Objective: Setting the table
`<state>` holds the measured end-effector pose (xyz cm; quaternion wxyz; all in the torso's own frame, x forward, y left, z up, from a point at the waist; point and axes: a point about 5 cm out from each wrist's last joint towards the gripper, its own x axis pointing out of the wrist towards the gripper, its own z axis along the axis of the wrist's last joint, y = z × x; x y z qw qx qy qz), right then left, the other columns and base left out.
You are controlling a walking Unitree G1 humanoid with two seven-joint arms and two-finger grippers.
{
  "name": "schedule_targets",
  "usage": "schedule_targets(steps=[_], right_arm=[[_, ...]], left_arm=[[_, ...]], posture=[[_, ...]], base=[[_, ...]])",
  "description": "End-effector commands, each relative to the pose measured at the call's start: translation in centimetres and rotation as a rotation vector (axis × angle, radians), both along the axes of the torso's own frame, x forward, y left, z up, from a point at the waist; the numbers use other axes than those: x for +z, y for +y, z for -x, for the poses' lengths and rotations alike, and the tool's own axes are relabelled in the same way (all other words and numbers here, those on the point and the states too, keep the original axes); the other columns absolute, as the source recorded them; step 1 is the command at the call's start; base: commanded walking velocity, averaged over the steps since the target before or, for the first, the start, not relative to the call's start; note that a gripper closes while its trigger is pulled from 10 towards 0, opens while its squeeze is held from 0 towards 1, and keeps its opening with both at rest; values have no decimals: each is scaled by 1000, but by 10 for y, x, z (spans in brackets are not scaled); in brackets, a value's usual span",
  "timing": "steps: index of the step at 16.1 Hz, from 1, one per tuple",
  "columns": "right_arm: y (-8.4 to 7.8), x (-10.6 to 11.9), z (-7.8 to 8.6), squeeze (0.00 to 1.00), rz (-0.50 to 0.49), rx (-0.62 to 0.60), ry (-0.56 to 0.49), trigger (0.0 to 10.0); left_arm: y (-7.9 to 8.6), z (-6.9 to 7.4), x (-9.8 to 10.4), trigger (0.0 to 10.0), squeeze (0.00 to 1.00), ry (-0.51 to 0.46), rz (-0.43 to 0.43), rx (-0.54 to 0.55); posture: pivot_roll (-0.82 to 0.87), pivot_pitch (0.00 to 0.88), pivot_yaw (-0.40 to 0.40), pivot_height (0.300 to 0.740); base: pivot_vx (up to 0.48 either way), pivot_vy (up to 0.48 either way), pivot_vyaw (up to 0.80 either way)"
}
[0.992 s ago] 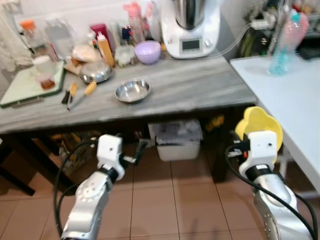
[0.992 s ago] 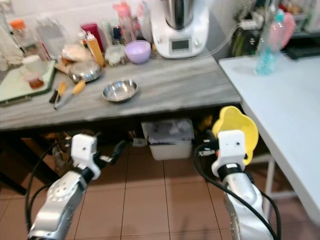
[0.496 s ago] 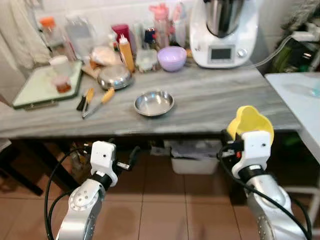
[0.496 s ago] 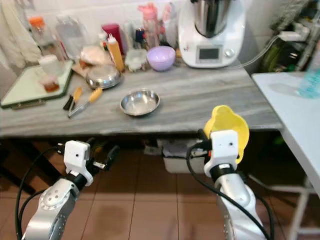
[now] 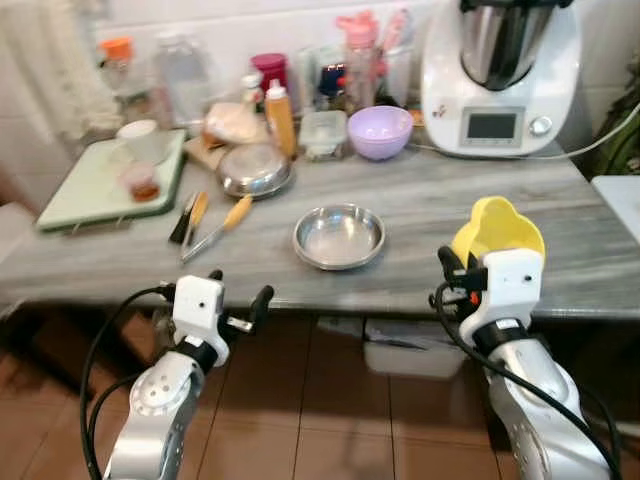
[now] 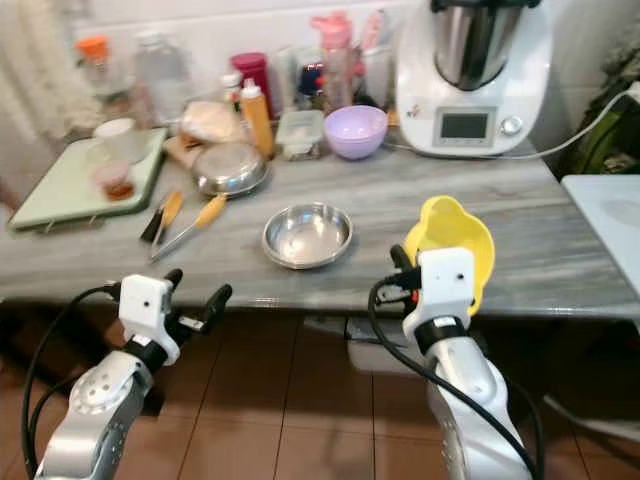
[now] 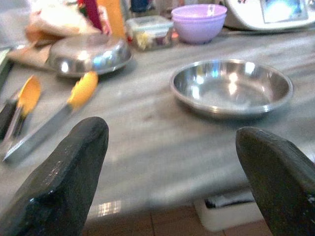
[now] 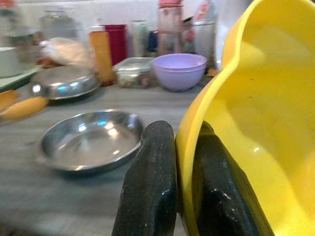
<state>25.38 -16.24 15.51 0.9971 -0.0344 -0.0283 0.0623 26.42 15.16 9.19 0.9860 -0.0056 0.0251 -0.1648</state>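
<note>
My right gripper (image 8: 178,191) is shut on the rim of a yellow bowl (image 5: 497,228), held at the front edge of the grey marble counter (image 5: 420,200), to the right of a shallow steel dish (image 5: 339,236). My left gripper (image 5: 237,305) is open and holds nothing; it hovers just above the counter's front edge, left of the steel dish (image 7: 231,87). A purple bowl (image 5: 380,131) stands at the back. Two yellow-handled knives (image 5: 215,222) lie left of the dish.
A white kitchen machine (image 5: 500,75) stands at the back right. Bottles, a clear food box (image 5: 324,132), a domed steel lid (image 5: 255,168) and a green tray (image 5: 105,185) with cups crowd the back and left. A white table corner (image 5: 622,195) is at the right edge.
The camera has swung left and closer to the counter, so the white table has slid nearly out of view. Both grippers have moved toward the counter edge; the yellow bowl stays gripped.
</note>
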Motion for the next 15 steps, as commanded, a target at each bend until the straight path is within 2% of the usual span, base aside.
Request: schedule_targets(steps=[1, 11, 13, 15], right_arm=[[-4, 7, 0, 0, 1, -12, -20, 10000], [-1, 11, -7, 0, 3, 6, -32, 10000], [1, 11, -8, 0, 0, 11, -34, 10000], [3, 12, -8, 0, -1, 20, -34, 10000]], left_arm=[[-6, -2, 4, 10000, 0, -9, 2, -20], [-6, -4, 5, 10000, 0, -9, -2, -23], [-8, -3, 8, 10000, 0, -18, 37, -41], [-7, -2, 8, 10000, 0, -23, 31, -50]], posture=[[-116, 0, 98, 740], [-108, 0, 95, 740], [-109, 0, 97, 740], [-107, 0, 94, 740]], base=[[412, 0, 0], [408, 0, 0], [144, 0, 0], [0, 0, 0]])
